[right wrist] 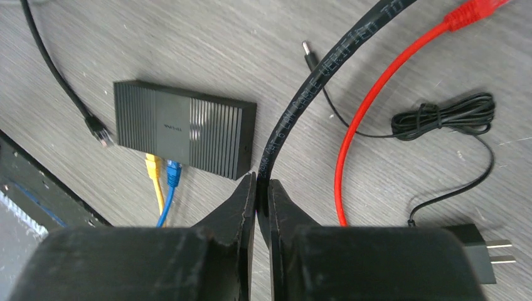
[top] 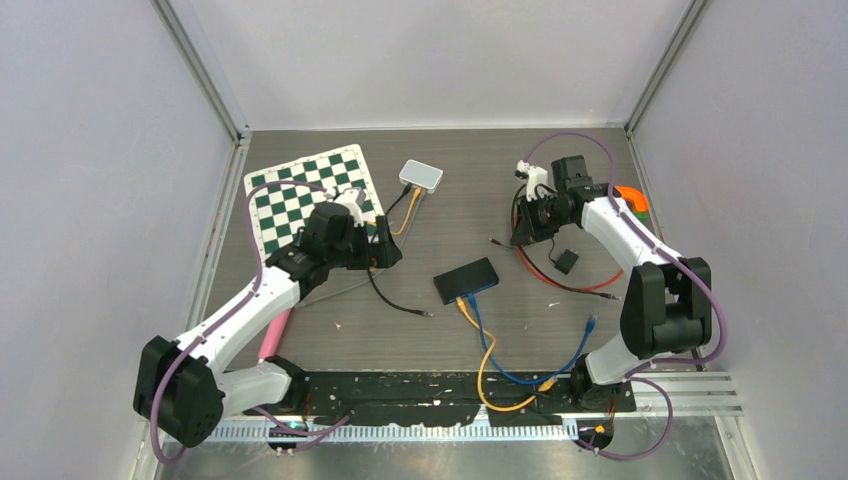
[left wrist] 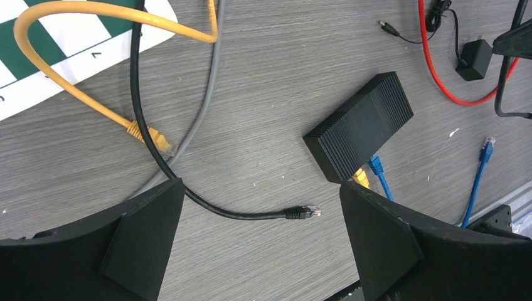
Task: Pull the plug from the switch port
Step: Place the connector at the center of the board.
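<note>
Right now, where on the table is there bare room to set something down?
Bare wood lies between the white box and the right gripper, and near-left of the black switch, past the loose black cable's plug. Crowded: red cable and power adapter to its right, blue cable and yellow cable in front.

black cable (right wrist: 295, 106): white print, partly "VERIFIED" | switch (right wrist: 182, 128): small logo, unreadable

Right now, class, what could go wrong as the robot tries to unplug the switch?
1. Right fingers pinch a black cable that isn't seen entering the switch; pulling it may free nothing and snag the red cable beside it.
2. Nothing holds the switch: left fingers are open, off it, so tugging its yellow plug or blue plug could drag it.
</note>
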